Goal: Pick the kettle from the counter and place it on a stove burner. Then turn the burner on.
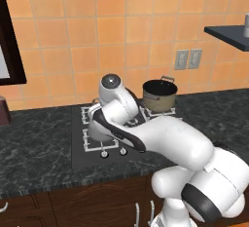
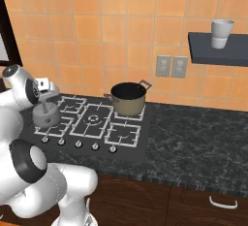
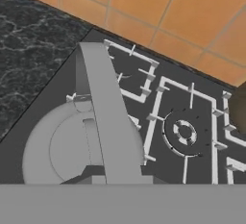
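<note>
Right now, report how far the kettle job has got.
Done: the kettle is off the counter and over the front-left stove burner. In hand: the gripper sits at its handle; whether it grips, I cannot tell. Left: let go, then turn a knob.

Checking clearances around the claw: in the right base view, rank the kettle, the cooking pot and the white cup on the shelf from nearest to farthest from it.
1. Kettle: directly under the claw, front-left burner.
2. Cooking pot: on the back-right grate.
3. White cup: on the wall shelf, far right.
</note>
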Robot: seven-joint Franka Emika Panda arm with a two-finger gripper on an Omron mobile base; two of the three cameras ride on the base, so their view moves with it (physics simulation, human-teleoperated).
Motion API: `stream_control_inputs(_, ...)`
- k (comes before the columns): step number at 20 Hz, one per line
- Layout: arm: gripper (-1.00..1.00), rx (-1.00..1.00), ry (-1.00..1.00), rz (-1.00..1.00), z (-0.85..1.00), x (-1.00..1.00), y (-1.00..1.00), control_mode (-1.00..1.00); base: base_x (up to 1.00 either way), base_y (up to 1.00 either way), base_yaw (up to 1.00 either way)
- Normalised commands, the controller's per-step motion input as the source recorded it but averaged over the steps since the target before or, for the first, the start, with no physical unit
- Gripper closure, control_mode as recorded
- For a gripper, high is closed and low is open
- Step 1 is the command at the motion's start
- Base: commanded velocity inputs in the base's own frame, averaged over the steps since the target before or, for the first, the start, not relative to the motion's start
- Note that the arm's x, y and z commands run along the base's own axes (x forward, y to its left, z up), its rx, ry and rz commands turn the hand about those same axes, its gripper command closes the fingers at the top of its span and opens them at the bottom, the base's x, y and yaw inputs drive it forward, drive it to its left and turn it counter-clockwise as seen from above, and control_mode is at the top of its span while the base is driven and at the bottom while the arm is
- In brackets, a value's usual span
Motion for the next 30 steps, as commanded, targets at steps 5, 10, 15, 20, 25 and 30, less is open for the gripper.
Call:
stream_control_inputs(5,1.0,0.0,0.0,-0.04,-0.03,0.41,0.15,-1.0,0.0,0.0,0.0)
stream_control_inputs(10,1.0,-0.02,0.0,-0.03,-0.16,0.35,0.08,-1.0,0.0,0.0,0.0)
stream_control_inputs(15,1.0,-0.02,0.0,-0.03,-0.24,0.25,0.09,-1.0,0.0,0.0,0.0)
stream_control_inputs(20,1.0,0.0,0.0,-0.04,-0.16,0.13,0.16,-1.0,0.0,0.0,0.0)
stream_control_inputs(25,1.0,0.0,0.0,-0.05,-0.12,0.11,0.12,-1.0,0.0,0.0,0.0)
stream_control_inputs(30,1.0,0.0,0.0,-0.04,-0.2,0.2,0.06,-1.0,0.0,0.0,0.0)
